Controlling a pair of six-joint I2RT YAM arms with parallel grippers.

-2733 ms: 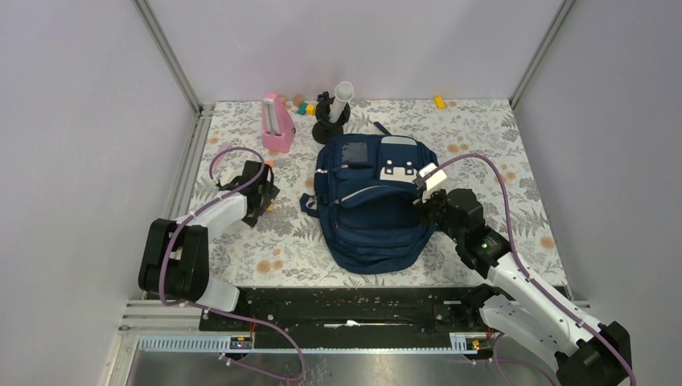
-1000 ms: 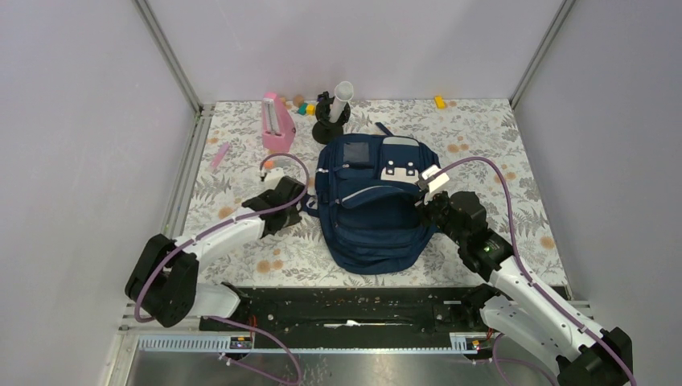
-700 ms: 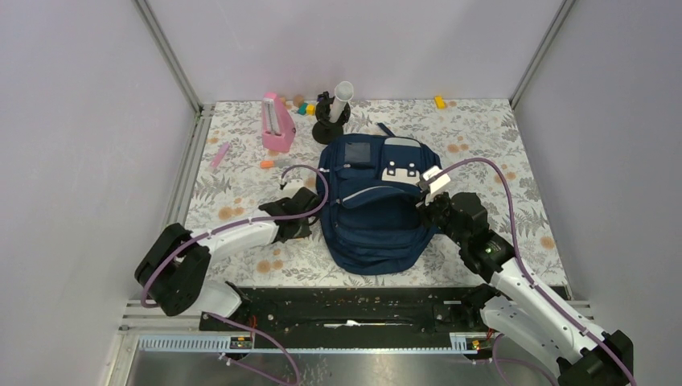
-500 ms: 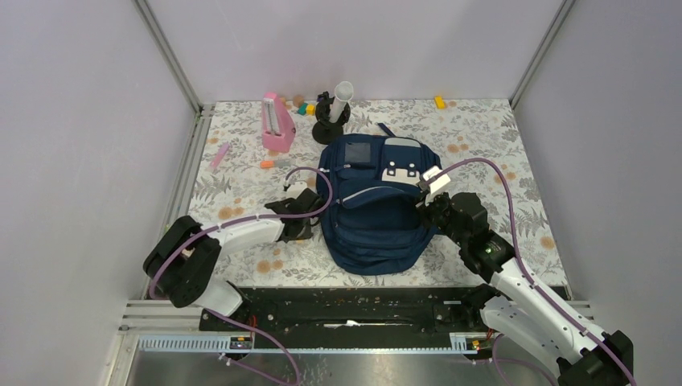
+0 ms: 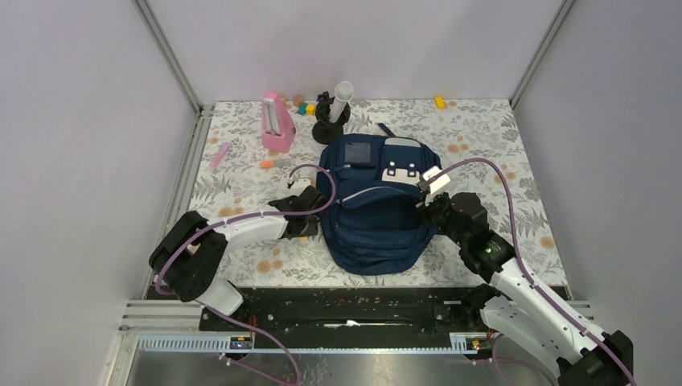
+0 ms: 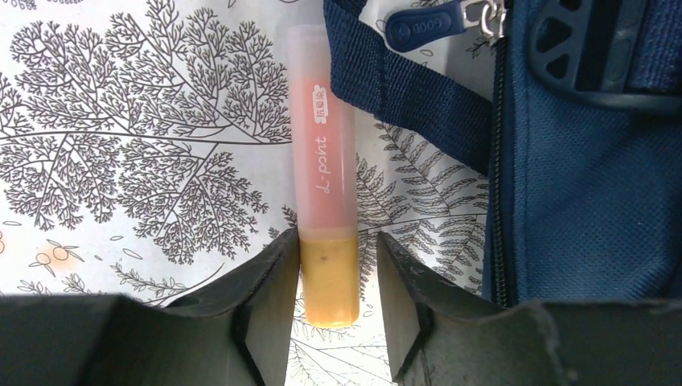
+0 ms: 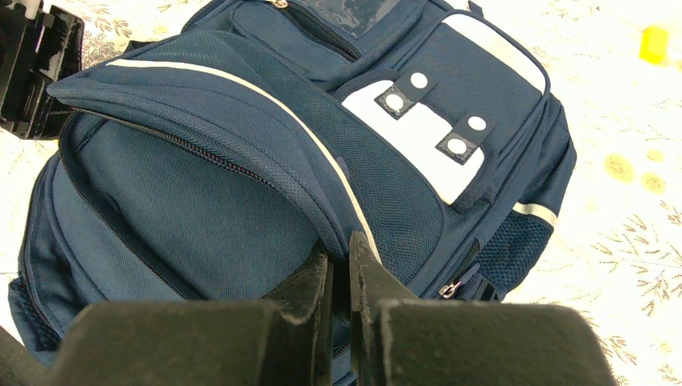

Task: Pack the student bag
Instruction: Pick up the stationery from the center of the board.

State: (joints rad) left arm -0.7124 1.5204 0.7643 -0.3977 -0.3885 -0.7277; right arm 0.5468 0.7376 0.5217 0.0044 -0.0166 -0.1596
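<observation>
Navy blue fabric student bag (image 5: 371,219) lies flat mid-table. Right gripper (image 7: 338,251) is pinched tight on its raised flap edge. Left gripper (image 6: 336,241) sits just beside the bag's left side, jaws part-open, loosely straddling a translucent pink-orange marker pen (image 6: 323,161).

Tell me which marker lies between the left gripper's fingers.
The translucent pink marker with the yellow-orange end, lying beside the student bag inside the left gripper. The other pink marker lies well away, near the left edge of the table.
</observation>
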